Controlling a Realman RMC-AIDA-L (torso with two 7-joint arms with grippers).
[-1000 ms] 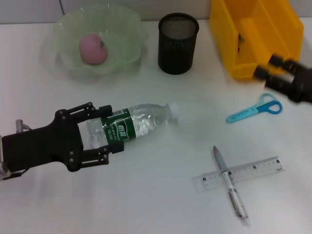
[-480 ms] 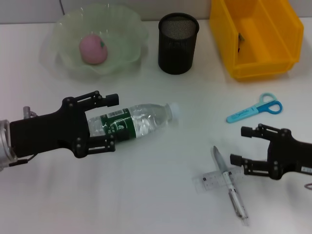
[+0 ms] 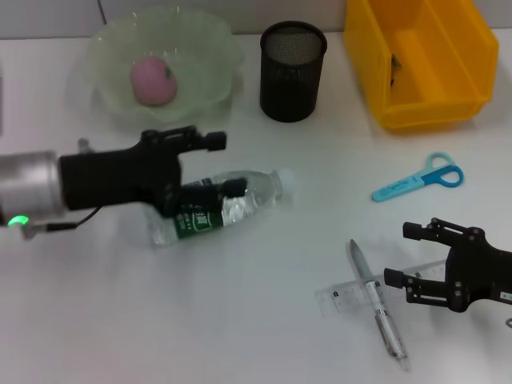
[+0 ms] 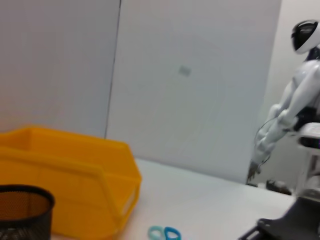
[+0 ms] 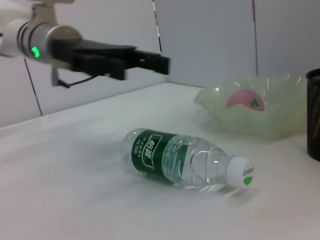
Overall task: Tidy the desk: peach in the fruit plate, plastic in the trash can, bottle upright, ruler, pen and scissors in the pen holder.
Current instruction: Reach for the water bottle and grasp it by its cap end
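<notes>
- A white, smooth surface carries everything.
- A yellow plastic bin, box-shaped with sloped walls, sits at the far right.
- A pale green, translucent fruit plate with a wavy rim sits at the far left; a round pink peach lies inside it.
- The black left gripper hangs above the bottle, raised clear of it in the right wrist view, fingers spread apart, holding nothing.
- A clear plastic bottle with a green label lies on its side at left centre, long axis running left to right, white cap pointing right and slightly far.
- The black right gripper sits low at the near right, fingers parted and empty, its tips by the ruler's middle.
- A black mesh pen holder, a cylinder, stands upright at far centre.
- A clear flat ruler lies near right, running left to right.
- A grey pen lies across the ruler, tip pointing far.
- Blue-handled scissors lie at right, handles toward the right.
</notes>
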